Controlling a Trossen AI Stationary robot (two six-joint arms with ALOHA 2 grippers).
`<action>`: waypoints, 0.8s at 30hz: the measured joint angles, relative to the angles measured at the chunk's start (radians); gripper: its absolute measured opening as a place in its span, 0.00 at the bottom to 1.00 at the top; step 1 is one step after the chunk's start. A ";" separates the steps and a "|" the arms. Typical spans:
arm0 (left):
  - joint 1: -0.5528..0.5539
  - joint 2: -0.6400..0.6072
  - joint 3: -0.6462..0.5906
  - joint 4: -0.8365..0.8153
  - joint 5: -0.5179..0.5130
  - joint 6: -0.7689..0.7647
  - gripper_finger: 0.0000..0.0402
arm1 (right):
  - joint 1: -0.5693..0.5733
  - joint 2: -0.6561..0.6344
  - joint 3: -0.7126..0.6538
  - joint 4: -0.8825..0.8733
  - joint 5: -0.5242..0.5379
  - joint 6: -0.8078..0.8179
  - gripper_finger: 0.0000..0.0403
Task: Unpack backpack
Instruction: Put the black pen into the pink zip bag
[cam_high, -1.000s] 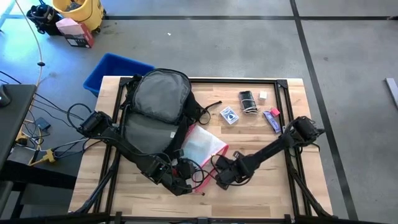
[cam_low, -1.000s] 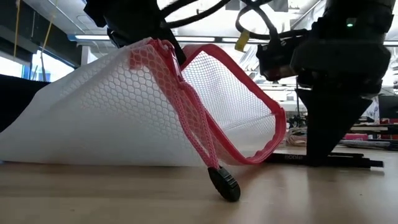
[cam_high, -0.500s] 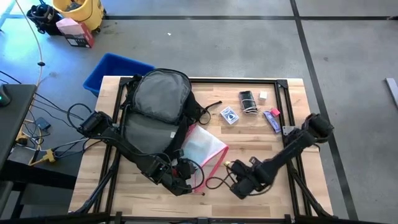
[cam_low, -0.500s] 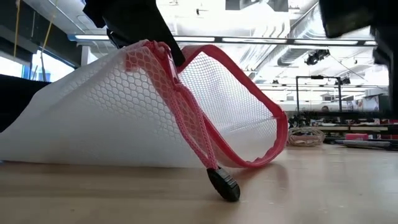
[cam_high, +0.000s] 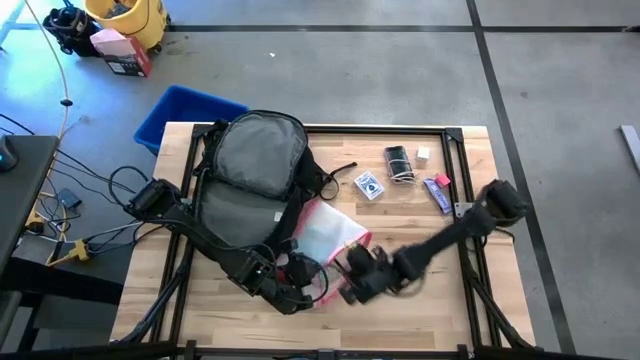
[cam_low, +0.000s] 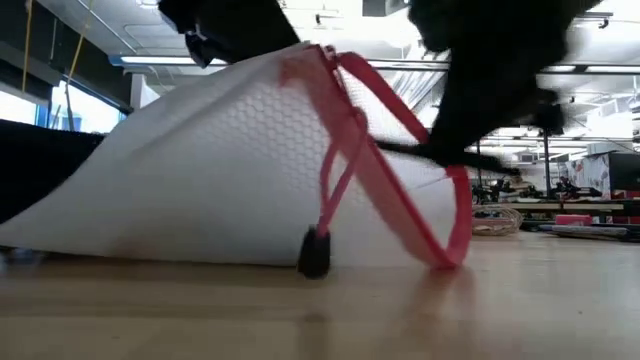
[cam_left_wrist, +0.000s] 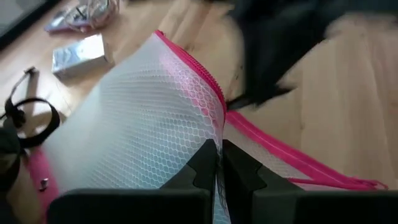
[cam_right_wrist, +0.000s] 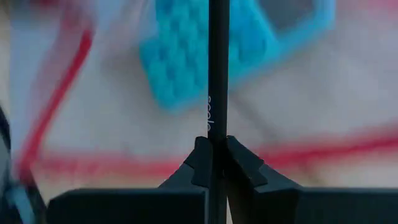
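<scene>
So the right gripper (cam_high: 352, 285) swung back to the pouch (cam_high: 325, 235) mouth clamping a black pen (cam_right_wrist: 217, 81) — left gripper (cam_left_wrist: 217, 171) stays pinching the pouch's edge, unpacking ongoing.

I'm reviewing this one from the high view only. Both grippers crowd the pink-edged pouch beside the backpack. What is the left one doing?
Observer: The left gripper has its jaws shut on the edge of the mesh pouch.
Operator: And the right?
Observer: The right gripper is shut on a thin black stick with pale lettering.
Operator: Anything in the pouch?
Observer: A blue perforated item shows beyond the stick. It is blurred, but seems to be inside the pouch.
</scene>
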 joint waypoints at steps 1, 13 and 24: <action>0.000 0.000 0.000 0.009 -0.008 0.008 0.00 | -0.032 0.007 0.000 0.023 -0.003 -0.017 0.00; 0.001 0.000 0.000 0.004 -0.012 0.023 0.00 | -0.213 0.057 0.001 0.238 -0.079 -0.126 0.23; -0.002 0.000 0.003 -0.078 0.060 0.032 0.00 | -0.110 0.021 0.001 0.238 -0.127 -0.440 0.52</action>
